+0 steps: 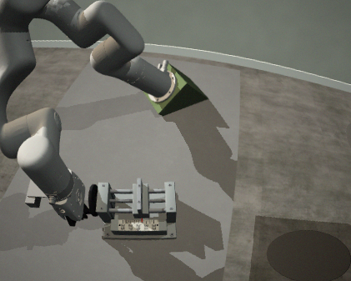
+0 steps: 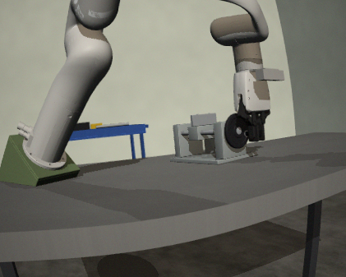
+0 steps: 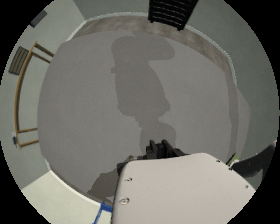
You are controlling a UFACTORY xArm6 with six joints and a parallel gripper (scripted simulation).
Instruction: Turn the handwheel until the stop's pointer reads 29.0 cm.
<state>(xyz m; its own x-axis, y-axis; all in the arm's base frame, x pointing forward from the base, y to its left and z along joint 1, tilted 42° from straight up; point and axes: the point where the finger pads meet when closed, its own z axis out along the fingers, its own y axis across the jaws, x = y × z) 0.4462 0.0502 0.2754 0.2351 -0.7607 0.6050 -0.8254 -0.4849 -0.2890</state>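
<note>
Now my gripper (image 2: 254, 134) is clenched on the crank knob of the handwheel (image 2: 236, 136), near the desk's front-left corner in the top view; grasp done, turning toward 29.0 cm remains.

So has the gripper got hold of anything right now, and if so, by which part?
Yes: the gripper is shut on the handwheel's crank knob, which sticks out from the face of the black handwheel.

Handwheel (image 2: 237, 131) at the fixture's (image 2: 201, 139) end (gripper (image 2: 256, 128) clamped on it); arm base (image 2: 18, 166) well apart on the table (image 2: 193, 195)
</note>
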